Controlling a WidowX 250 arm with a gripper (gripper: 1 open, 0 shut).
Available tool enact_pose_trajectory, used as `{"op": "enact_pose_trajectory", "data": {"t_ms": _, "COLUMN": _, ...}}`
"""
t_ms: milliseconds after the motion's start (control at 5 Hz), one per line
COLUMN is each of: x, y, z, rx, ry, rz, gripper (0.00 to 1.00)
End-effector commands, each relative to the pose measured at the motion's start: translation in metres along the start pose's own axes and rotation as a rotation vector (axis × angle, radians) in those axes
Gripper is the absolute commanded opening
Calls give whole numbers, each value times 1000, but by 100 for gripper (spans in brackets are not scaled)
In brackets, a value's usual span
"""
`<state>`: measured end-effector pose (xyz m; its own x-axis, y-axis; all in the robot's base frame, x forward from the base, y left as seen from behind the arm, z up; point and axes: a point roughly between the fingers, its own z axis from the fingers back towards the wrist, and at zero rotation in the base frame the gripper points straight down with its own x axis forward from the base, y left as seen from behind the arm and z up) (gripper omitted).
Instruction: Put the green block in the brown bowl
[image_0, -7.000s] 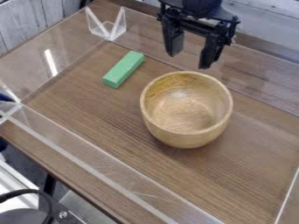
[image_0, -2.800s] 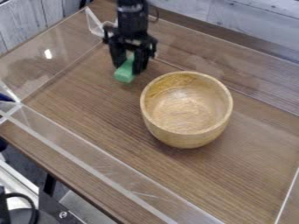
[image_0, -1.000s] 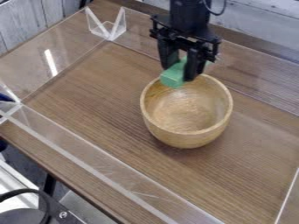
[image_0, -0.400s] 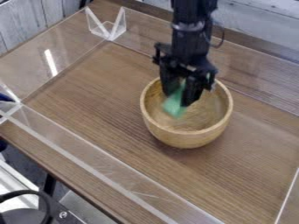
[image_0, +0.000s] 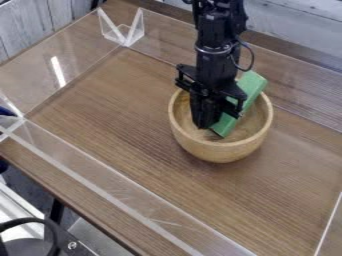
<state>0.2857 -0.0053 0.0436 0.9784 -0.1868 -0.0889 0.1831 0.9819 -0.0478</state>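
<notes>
We had the black pincer low over the round light-brown wooden bowl, its grip unreadable, likely lowering the flat green rectangular block inside.

Looks like smooth pale wood on the brown bowl, with a soft sheen along the rim. Seems wooden on the table too, smooth, with 1 bright glossy streak at left. Appears plain and smooth, plastic or painted, on the green block. Shows dark and mostly matt on the gripper, metal or plastic, can't tell.
</notes>
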Motion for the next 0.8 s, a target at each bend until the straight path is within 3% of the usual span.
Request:
{"op": "enact_pose_trajectory", "data": {"t_ms": 0, "x": 12, "y": 2, "z": 16, "rx": 18, "ry": -45, "rz": 1, "gripper": 100}}
{"op": "enact_pose_trajectory", "data": {"t_ms": 200, "x": 12, "y": 5, "z": 25, "rx": 22, "ry": -52, "rz": 11, "gripper": 100}}
{"op": "enact_pose_trajectory", "data": {"t_ms": 600, "x": 12, "y": 3, "z": 19, "rx": 14, "ry": -106, "rz": 17, "gripper": 100}}
